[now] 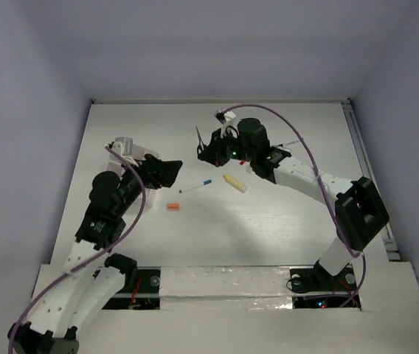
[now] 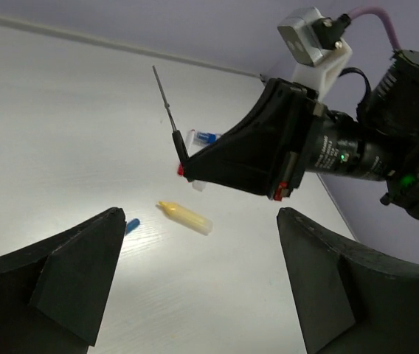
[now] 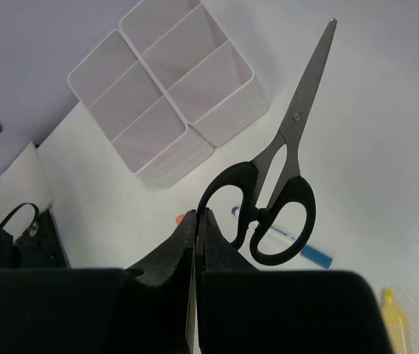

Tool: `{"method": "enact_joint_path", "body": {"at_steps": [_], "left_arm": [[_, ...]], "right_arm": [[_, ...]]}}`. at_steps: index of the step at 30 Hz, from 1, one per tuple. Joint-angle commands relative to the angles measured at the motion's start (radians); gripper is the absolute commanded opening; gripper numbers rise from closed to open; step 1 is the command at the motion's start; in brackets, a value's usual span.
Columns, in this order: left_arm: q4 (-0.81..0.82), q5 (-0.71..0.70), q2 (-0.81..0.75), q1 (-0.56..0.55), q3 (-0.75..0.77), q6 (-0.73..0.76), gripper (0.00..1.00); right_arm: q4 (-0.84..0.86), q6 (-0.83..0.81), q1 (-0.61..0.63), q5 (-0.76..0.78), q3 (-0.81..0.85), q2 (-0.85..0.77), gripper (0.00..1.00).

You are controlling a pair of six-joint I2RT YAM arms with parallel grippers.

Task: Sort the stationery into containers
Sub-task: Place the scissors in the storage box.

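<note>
The right end effector [image 3: 197,225] is pinched shut on one handle loop of the black-handled scissors [image 3: 283,177]. The pair hangs from that single loop with its blades closed, pointing to the upper right of the right wrist view. Gripping the loop rather than the blades probably keeps the sharp end clear of the fingers and leaves it free to go into a compartment first. From the left wrist view the scissors appear to be lifted off the counter [image 1: 268,221].

The left end effector [image 2: 201,240] stands wide with nothing between its jaws. It is well above the counter, facing the cream tube [image 2: 186,216] and the blue cap of a thin white pen [image 1: 196,185], which suggests it is lining up on one of them.

The white compartment box [image 3: 167,103] sits in the upper left of the right wrist view, split by thin walls into square cells. Every cell that shows looks empty, so by my reading nothing has been sorted yet. From overhead I can only partly make the box out, as the left arm covers most of that area.

The pen, the tube and a small orange bit [image 1: 172,206] lie loose near the middle of the overhead view, close together but not touching.
</note>
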Motion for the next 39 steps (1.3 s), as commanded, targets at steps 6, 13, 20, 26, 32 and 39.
{"method": "enact_joint_path", "body": {"at_steps": [6, 13, 20, 26, 32, 39], "left_arm": [[0.246, 0.040, 0.234, 0.004, 0.001, -0.130, 0.74], [0.373, 0.115, 0.423, 0.004, 0.030, -0.185, 0.60], [0.376, 0.063, 0.467, -0.005, 0.049, -0.179, 0.52], [0.399, 0.072, 0.524, -0.005, 0.050, -0.180, 0.41], [0.424, 0.084, 0.558, -0.014, 0.063, -0.187, 0.33], [0.452, 0.084, 0.582, -0.024, 0.073, -0.185, 0.31]], "right_arm": [[0.093, -0.092, 0.051, 0.004, -0.103, -0.112, 0.00], [0.060, -0.163, 0.112, 0.074, -0.112, -0.121, 0.00], [0.050, -0.176, 0.121, 0.071, -0.117, -0.127, 0.00], [0.048, -0.181, 0.122, 0.078, -0.115, -0.124, 0.00], [0.034, -0.190, 0.131, 0.083, -0.110, -0.118, 0.00], [0.020, -0.195, 0.131, 0.077, -0.104, -0.112, 0.00]]}}
